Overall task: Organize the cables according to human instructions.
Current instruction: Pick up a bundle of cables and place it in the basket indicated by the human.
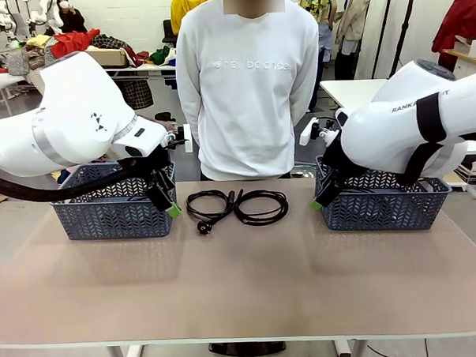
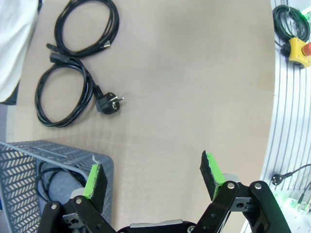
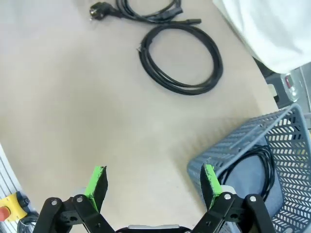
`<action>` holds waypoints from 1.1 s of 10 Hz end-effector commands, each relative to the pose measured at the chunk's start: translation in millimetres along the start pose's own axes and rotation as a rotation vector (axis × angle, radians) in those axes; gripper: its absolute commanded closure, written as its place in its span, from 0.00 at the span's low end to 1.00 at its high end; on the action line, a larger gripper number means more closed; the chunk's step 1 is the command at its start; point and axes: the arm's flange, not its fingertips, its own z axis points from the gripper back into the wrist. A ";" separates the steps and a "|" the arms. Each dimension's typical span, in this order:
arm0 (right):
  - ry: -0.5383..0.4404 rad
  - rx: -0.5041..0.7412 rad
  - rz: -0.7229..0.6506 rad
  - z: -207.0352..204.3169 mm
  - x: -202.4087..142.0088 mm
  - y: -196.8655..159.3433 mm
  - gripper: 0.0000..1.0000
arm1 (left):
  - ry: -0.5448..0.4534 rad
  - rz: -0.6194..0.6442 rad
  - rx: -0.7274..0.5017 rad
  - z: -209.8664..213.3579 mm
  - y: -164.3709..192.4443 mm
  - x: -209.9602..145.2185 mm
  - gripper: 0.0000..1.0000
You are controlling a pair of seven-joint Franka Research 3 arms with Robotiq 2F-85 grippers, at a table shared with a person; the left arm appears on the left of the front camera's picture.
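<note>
Two black cables lie coiled side by side at mid-table: one with a plug end (image 1: 200, 224) (image 2: 88, 90) and a plain loop (image 1: 285, 208) (image 3: 218, 68). My left gripper (image 1: 172, 207) (image 2: 153, 182) hangs open and empty at the inner end of the left basket (image 1: 105, 216), left of the cables. My right gripper (image 1: 316, 200) (image 3: 153, 187) hangs open and empty at the inner end of the right basket (image 1: 389, 207), right of the cables. Inside each basket lies another black cable (image 2: 46, 172) (image 3: 265, 160).
A person in a white sweatshirt (image 1: 248, 83) stands at the far edge behind the cables, hands out of sight. A yellow box with a red stop button (image 2: 296, 48) sits on the rail off the table's near side. The near half of the table (image 1: 243, 289) is bare.
</note>
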 end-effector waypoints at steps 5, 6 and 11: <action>0.000 0.000 0.000 0.0 0.0 0.0 0.00 | 0.000 0.002 0.002 1.3 -0.4 -1.6 0.00; 0.000 0.000 0.000 0.0 0.0 0.0 0.00 | 0.000 0.002 0.002 1.3 -0.4 -1.6 0.00; 0.000 0.000 0.000 0.0 0.0 0.0 0.00 | 0.000 0.002 0.002 1.3 -0.4 -1.6 0.00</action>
